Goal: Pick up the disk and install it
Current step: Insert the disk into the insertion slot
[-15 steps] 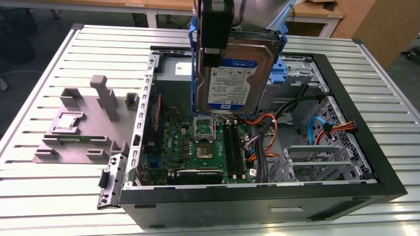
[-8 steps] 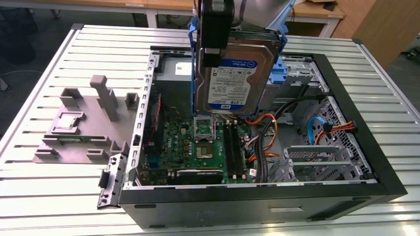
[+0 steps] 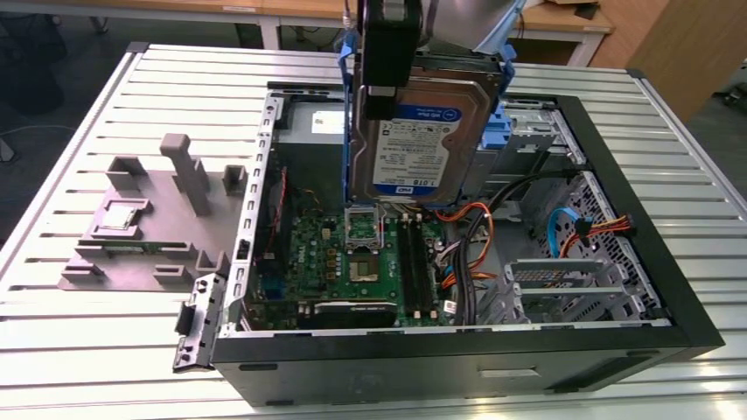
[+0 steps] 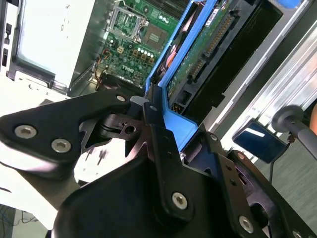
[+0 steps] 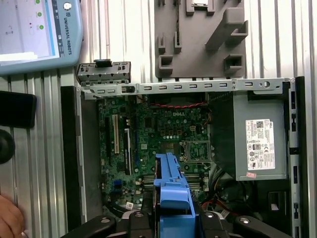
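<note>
While the black gripper (image 3: 386,92) is pinching the blue plastic rail, the flat, silver, label-faced disk (image 3: 426,149) is hanging upright above the open black case (image 3: 467,350), over its green motherboard (image 3: 350,267); orange cables (image 3: 477,232) are looping inside the case.

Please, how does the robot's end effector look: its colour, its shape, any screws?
The end effector is matt black, built of flat link plates with rounded corners, joined at pivots. Round silver screws sit in the plates.
</note>
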`<control>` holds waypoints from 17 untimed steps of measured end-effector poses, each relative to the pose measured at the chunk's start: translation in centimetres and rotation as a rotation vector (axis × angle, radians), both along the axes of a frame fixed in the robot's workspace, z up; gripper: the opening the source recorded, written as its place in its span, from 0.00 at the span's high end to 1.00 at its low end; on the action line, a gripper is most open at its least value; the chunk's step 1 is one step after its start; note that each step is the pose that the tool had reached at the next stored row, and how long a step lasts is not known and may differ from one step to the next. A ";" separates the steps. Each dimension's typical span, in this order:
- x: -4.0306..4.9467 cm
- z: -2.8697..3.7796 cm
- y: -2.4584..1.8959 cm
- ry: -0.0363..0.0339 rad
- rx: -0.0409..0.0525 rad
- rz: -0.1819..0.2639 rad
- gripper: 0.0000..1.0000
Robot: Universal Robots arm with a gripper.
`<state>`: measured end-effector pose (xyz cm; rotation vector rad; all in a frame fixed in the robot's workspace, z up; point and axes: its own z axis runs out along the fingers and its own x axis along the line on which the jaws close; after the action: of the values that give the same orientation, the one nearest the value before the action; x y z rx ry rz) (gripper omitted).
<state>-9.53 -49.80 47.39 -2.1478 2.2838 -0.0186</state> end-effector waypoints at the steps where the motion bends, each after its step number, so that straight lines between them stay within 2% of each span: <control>1: 0.14 0.00 0.00 -0.0001 -0.0001 0.000 0.63; 11: 1.93 -0.20 0.00 -0.0003 0.0000 0.000 0.63; 17: 2.25 -0.36 0.00 -0.0073 -0.0001 0.007 0.63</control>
<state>-7.27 -49.80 47.02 -2.1519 2.2726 -0.0265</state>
